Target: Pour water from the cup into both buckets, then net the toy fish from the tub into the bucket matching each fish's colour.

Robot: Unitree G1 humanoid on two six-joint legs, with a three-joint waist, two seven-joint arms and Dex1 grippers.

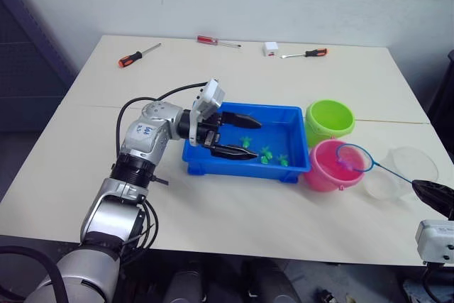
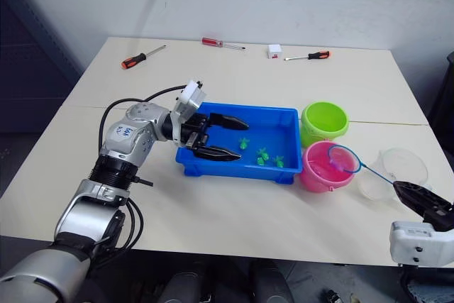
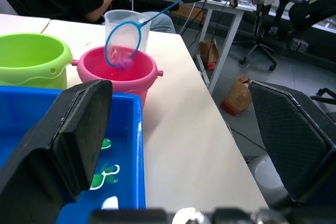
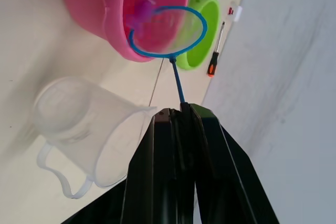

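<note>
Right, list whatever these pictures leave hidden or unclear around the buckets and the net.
- Water level in the pink bucket: the net hoop hangs over its mouth in the eye views.
- Pink item in the mesh: blurred in the right wrist view, shape unreadable.
- Green bucket interior: cut off by the edge in the left wrist view.
- Right pincer: fingers cover the net handle's end.

Head stereo overlooks table; wrist cameras close, sharing pink bucket.

tub: blue, sitting flat on counter, holding green fish | green bucket and pink bucket: standing upright just beside tub | net: hanging over pink bucket, carrying a pink fish | cup: clear, standing beside pink bucket
</note>
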